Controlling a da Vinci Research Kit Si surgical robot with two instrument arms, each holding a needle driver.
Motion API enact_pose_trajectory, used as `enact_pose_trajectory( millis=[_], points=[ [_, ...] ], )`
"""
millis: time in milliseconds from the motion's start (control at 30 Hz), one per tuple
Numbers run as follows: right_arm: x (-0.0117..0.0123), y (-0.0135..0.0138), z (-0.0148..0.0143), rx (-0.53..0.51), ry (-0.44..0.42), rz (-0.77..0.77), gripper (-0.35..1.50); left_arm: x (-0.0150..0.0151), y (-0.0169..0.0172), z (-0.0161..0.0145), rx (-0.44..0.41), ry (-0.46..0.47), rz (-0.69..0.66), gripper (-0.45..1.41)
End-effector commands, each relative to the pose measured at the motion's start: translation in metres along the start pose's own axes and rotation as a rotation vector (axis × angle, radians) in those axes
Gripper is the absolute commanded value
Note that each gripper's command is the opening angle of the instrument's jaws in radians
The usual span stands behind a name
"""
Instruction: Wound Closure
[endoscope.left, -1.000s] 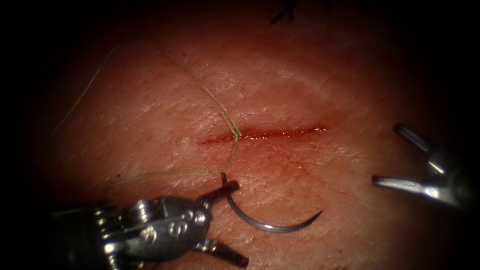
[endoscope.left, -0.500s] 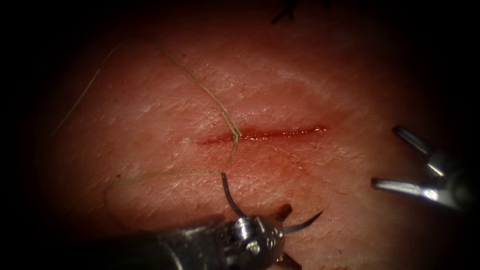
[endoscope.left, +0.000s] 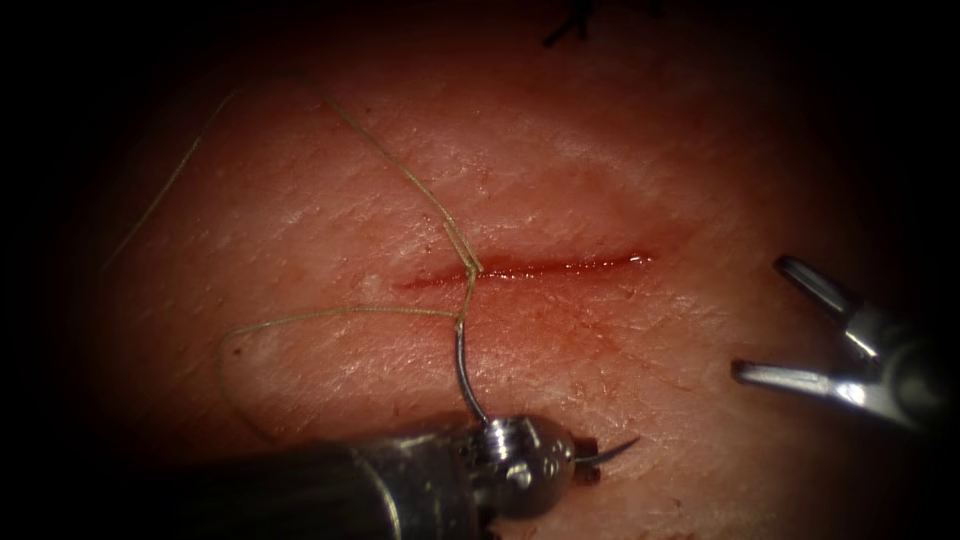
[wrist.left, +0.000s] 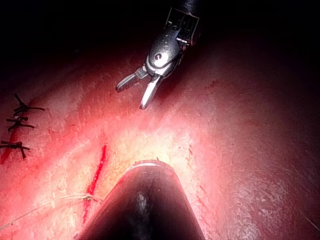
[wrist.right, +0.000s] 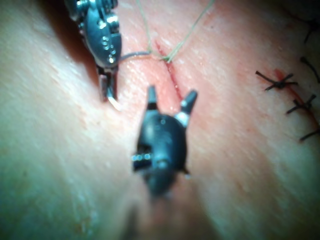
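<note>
Dark stitches (endoscope.left: 572, 22) sit at the far edge of the endoscope view, knotted, short black ends sticking out, well apart from the open cut (endoscope.left: 540, 266). Left wrist view: three of them (wrist.left: 19, 108) in a row on the tissue (wrist.left: 240, 150), each a small dark cross with splayed ends. Right wrist view: several (wrist.right: 276, 80) lie across a thin red line (wrist.right: 294, 93), spaced apart, not touching one another.
</note>
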Motion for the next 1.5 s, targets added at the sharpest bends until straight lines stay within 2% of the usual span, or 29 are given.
enact_pose_trajectory(
  millis=[33,67,200,267,333,567,733,800,867,1067,1233,1500],
  points=[
    [-0.0002,-0.0001,0.0007,0.002,0.003,0.0,1.11,0.0002,-0.0002,0.0002,-0.009,0.003,0.021,-0.45],
    [-0.0001,-0.0001,0.0007,0.002,0.003,0.0,1.11,0.0002,-0.0003,-0.0003,-0.007,0.008,0.033,-0.45],
    [-0.0001,-0.0001,0.0007,0.012,0.009,0.0,1.11,0.0006,-0.0011,-0.0045,0.028,0.162,0.172,-0.45],
    [-0.0002,0.0,0.0008,0.024,0.016,0.019,1.11,0.0003,-0.0012,-0.0061,0.017,0.255,0.231,-0.45],
    [-0.0003,0.0005,0.0011,0.039,0.023,0.044,1.11,-0.0003,-0.0013,-0.008,-0.039,0.383,0.344,-0.45],
    [-0.0009,0.0032,0.0031,0.134,0.058,0.204,0.99,-0.0029,-0.0025,-0.0107,-0.17,0.641,0.544,-0.45],
    [-0.0015,0.005,0.0056,0.197,0.077,0.311,0.99,-0.0045,-0.0041,-0.0116,-0.199,0.793,0.677,-0.45],
    [-0.0017,0.0054,0.0075,0.231,0.105,0.397,0.99,-0.0049,-0.0048,-0.0115,-0.201,0.86,0.762,-0.45],
    [-0.0018,0.0053,0.0086,0.25,0.134,0.446,0.99,-0.0049,-0.005,-0.0112,-0.214,0.901,0.815,-0.45],
    [-0.0026,0.0034,0.0121,0.296,0.146,0.572,0.98,-0.0046,-0.0053,-0.0101,-0.221,0.994,0.959,-0.45],
    [-0.0038,0.0016,0.0145,0.322,0.152,0.665,0.98,-0.0042,-0.0052,-0.0086,-0.221,1.02,1.033,-0.45],
    [-0.0036,0.0011,0.0155,0.416,0.181,0.787,0.99,-0.005,-0.0058,-0.0067,-0.213,1.02,1.082,-0.45]
  ],
)
